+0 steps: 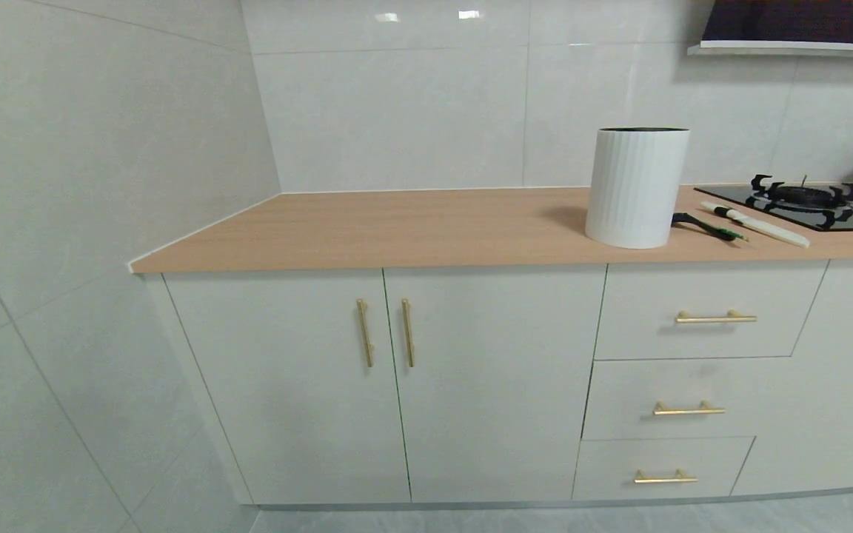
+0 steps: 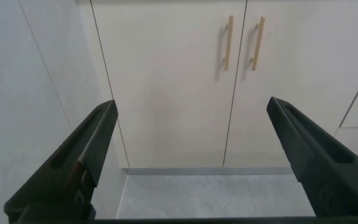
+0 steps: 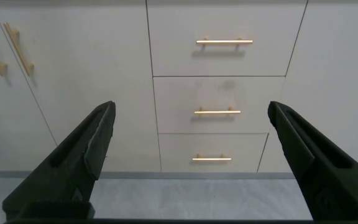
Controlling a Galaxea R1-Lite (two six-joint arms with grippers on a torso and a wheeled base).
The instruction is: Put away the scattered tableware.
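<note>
A tall white ribbed holder (image 1: 636, 186) stands on the wooden countertop (image 1: 412, 226), right of centre. Just to its right lie a black-and-green handled utensil (image 1: 706, 226) and a long cream-white utensil (image 1: 754, 223), flat on the counter in front of the hob. My left gripper (image 2: 191, 109) hangs low in front of the double cupboard doors, open, with nothing between its fingers. My right gripper (image 3: 191, 112) hangs low facing the drawer stack, also open and empty.
A black gas hob (image 1: 811, 201) sits at the counter's right end. Below are cupboard doors with gold handles (image 1: 386, 333) and three drawers (image 1: 708, 317). A tiled wall closes the left side. Grey floor (image 2: 210, 196) lies below the cabinets.
</note>
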